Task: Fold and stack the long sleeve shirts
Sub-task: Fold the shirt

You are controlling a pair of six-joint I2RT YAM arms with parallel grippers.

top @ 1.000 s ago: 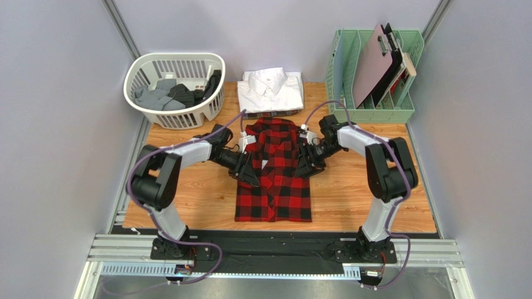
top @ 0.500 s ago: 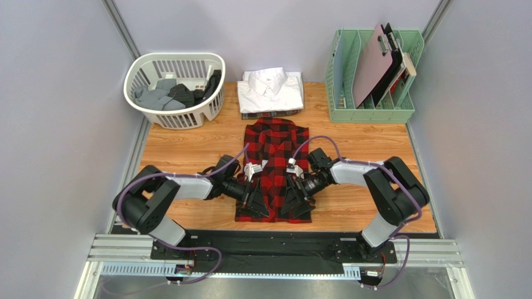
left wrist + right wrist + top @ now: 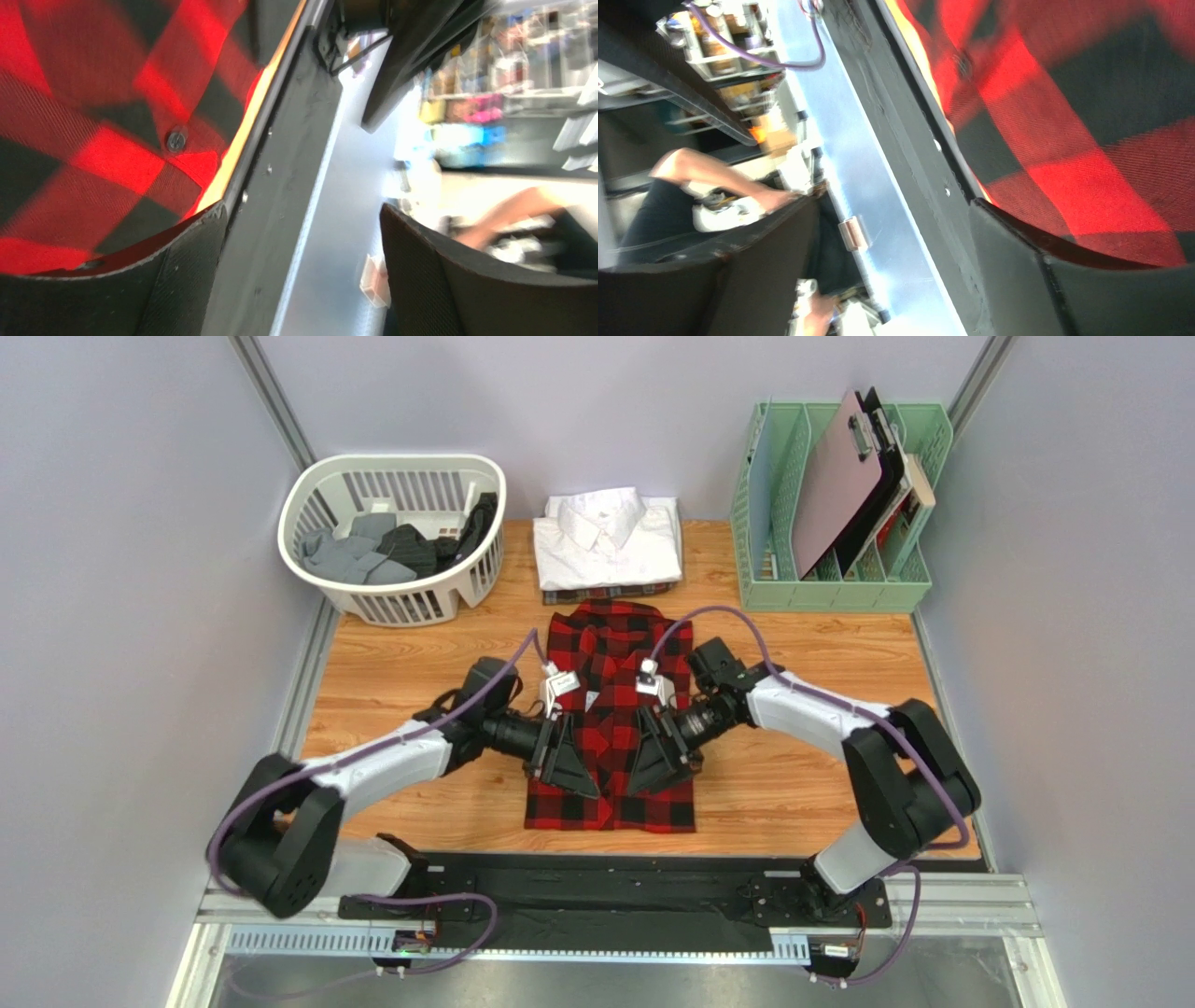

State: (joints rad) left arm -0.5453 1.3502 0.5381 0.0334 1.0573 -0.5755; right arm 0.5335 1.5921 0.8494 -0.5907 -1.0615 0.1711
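Red-and-black checked flannel shirt (image 3: 613,717) lies under the left gripper (image 3: 570,763) and right gripper (image 3: 651,760), both released.

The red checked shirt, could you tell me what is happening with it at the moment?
Both arms are bent over the red-and-black flannel shirt, which lies folded narrow on the table. The left gripper and right gripper are open, low over its near half, one at each side. A folded white shirt already sits at the far edge.

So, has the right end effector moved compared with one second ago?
Yes. The right end effector moved away from the green rack, toward the near end of the red checked shirt.
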